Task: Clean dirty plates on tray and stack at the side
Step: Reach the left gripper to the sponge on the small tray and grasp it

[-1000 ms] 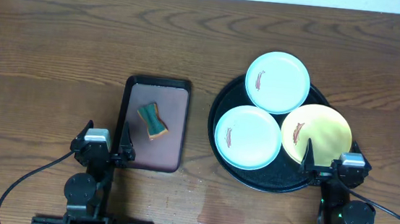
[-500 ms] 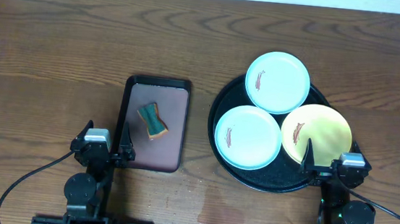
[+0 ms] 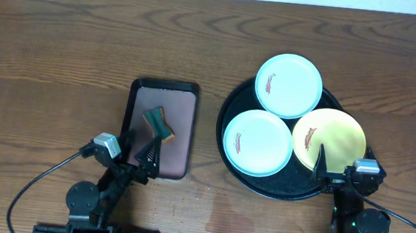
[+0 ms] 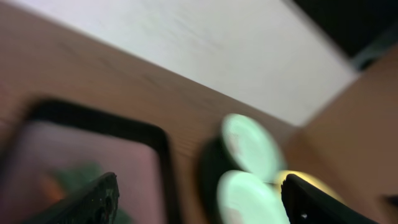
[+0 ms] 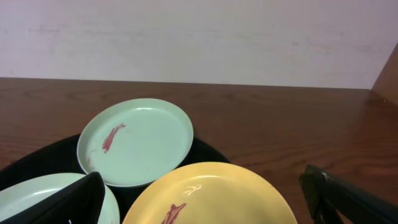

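While all three plates lie on the round black tray (image 3: 273, 187), right of centre on the table (image 3: 63, 51), each shows a thin reddish smear on its face.

- Far mint plate (image 3: 288, 86): at the tray's far side, its far edge overhanging the rim.
- Near mint plate (image 3: 258, 142): left-near part of the tray, its edge just inside the left rim.
- Yellow plate (image 3: 329, 139): right-near part, its edge meeting the near mint plate and reaching out to the tray's right rim.
- The three plate edges crowd together at the tray's middle. Bare black floor shows mainly as a crescent along the near rim.

Right claw (image 3: 347, 165): spread wide, empty, well above the tray's near-right rim. One finger lies over the yellow plate's near edge. In the right wrist view that plate sits in the gap between the two fingers.

Maroon tray (image 3: 179, 106): rectangular, black-rimmed, just left of the round tray, with a strip of wood between them. A green-and-tan sponge (image 3: 158, 125) lies tilted near its middle.

Left claw (image 3: 140, 162): spread wide, empty, angled over the maroon tray's near edge, close to the sponge but apart from it. The left wrist view is blurred.

Open room: broad bare wood across the far and left parts of the table, and a narrower strip right of the round tray. A pale wall (image 5: 199, 37) bounds the far edge.
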Controlling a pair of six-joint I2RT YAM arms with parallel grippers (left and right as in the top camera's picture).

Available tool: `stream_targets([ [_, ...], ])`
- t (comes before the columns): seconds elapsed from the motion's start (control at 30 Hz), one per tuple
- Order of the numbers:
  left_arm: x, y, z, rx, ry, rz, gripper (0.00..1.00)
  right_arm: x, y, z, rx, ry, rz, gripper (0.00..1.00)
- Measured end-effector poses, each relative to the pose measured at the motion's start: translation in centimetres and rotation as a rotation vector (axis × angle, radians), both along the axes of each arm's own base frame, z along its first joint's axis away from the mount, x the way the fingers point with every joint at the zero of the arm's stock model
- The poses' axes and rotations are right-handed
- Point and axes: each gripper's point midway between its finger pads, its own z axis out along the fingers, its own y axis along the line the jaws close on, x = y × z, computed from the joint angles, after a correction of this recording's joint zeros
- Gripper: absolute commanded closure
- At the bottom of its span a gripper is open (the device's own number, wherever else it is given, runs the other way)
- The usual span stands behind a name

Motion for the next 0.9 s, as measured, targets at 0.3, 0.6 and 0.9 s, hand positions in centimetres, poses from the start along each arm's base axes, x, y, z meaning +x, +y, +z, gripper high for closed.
stream_targets([
  [0.3, -4.2, -3.3, 10.7, -0.151, -0.404, -0.265, 0.16, 0.0, 0.0, 0.0, 0.0, 0.0, 0.0, 0.01],
  [0.6, -4.4, -3.5, 13.2, -0.033, -0.25, -0.246, 0.16, 0.0, 0.0, 0.0, 0.0, 0.0, 0.0, 0.01],
  [0.9, -1.5, 0.3, 9.3, 0.083, 0.439, -0.009, 0.15, 0.0, 0.0, 0.0, 0.0, 0.0, 0.0, 0.01],
])
